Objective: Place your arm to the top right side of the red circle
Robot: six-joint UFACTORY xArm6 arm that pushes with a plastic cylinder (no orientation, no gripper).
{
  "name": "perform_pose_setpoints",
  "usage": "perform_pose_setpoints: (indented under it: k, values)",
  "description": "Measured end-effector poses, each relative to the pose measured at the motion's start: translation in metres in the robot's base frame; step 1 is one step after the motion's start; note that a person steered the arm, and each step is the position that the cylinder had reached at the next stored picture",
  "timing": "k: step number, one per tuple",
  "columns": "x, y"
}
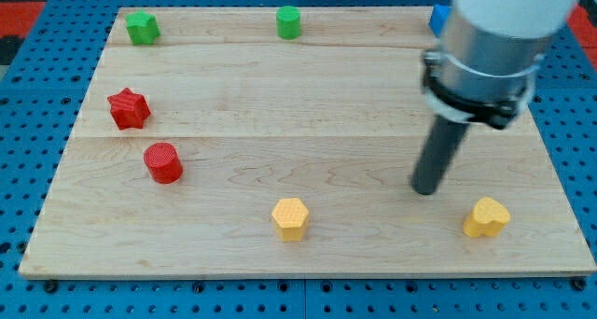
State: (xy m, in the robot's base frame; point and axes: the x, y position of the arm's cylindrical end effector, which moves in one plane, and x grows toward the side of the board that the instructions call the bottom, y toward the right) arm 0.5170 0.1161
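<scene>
The red circle block (163,162) stands on the wooden board (308,114) at the view's left, below the red star block (128,108). My tip (426,189) rests on the board far to the view's right of the red circle, slightly lower than it. The tip is between the yellow hexagon block (290,217) and the yellow heart block (487,216), a little above both. It touches no block.
A green star-like block (142,27) sits at the board's top left, a green cylinder (288,22) at top middle. A blue block (438,19) at top right is partly hidden behind my arm. Blue pegboard surrounds the board.
</scene>
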Motion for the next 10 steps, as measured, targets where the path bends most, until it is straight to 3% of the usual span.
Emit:
perform_pose_setpoints:
  k: [2,3,4,6,10]
  values:
    - [-0.017,-0.118]
    - [-0.043,-0.145]
    - [-0.043,-0.145]
    - [-0.072,-0.22]
    - [-0.071,-0.26]
